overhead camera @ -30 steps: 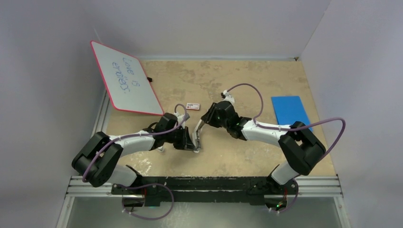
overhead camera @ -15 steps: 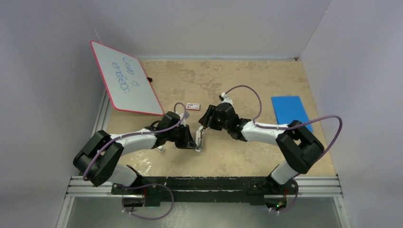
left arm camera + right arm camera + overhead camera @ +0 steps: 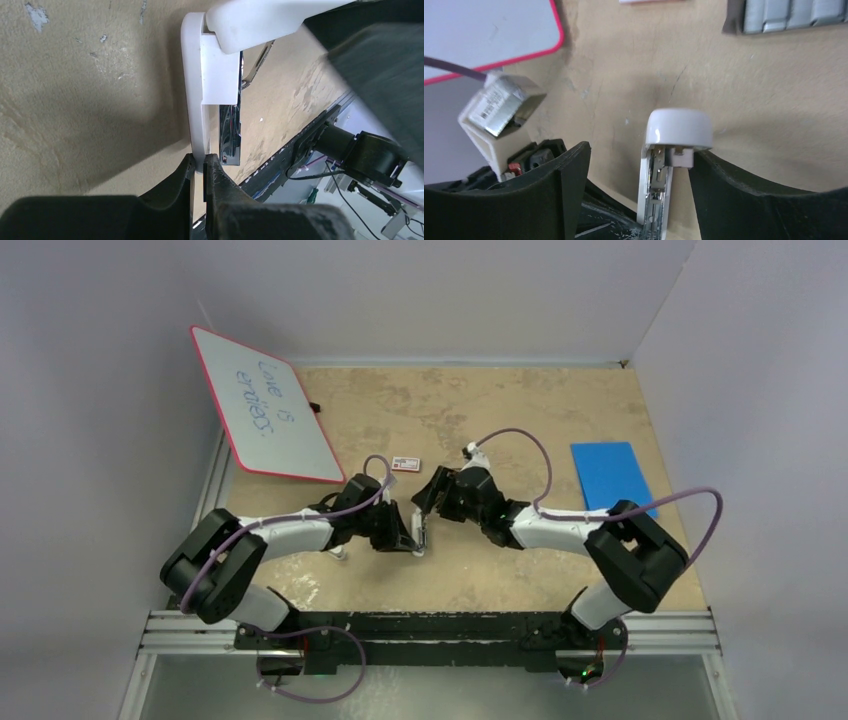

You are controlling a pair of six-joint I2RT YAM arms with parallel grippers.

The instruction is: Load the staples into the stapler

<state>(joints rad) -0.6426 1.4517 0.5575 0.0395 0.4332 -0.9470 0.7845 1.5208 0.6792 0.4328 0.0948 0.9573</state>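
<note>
Over the last second the right claw [image 3: 638,152] has spread its fingers wide, and the raised part of the stapler now shows shorter in the overhead view.

The small dark grey ribbed block of staples [image 3: 786,15] lies flat on the beige mottled tabletop [image 3: 500,410]. It shows only at the top right edge of the right wrist view, well apart from the stapler. No claw touches it.

The white plastic stapler [image 3: 678,129] sits near the middle of the tabletop, between the two claws. Its rounded white end points up at the right wrist camera. A shiny metal rail is exposed alongside the white body.

The right claw is open around that rounded end. One finger sits close against the stapler's side and the other stands clear of it, so it grips nothing. The left claw [image 3: 199,162] is closed, pinching the thin white edge of the stapler's body.

A little red-and-white box [image 3: 407,463] lies just beyond the claws, to one side of the staples. A white dry-erase board with a red rim [image 3: 275,425] leans at the far left with blue handwriting on it. A blue rectangular sheet [image 3: 608,472] lies flat near the right edge.
</note>
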